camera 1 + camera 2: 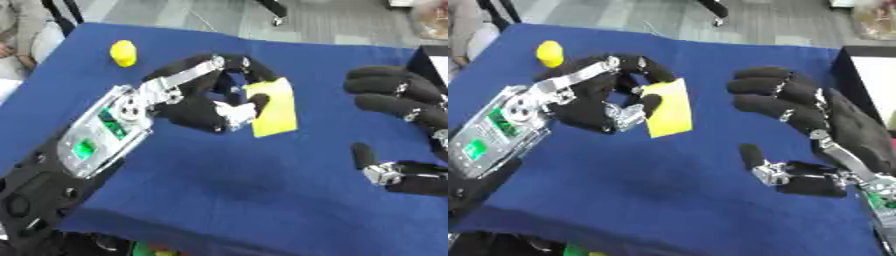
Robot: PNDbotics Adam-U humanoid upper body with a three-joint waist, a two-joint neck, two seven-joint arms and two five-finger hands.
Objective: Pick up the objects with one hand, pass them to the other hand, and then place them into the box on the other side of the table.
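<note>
A blue tabletop [262, 200] spreads under both arms. Over it the left hand [197, 107] has fingers and thumb curled onto a flat yellow card [276, 107], pinching its near edge and holding it upright off the cloth. Just beside the card the right hand [815, 125] waits spread — fingers apart, thumb low, touching nothing. Beyond the left hand, a small yellow block [123, 53] stands on the tabletop, well apart.

open blue table [667, 200] between robot hands, unobstructed
</note>
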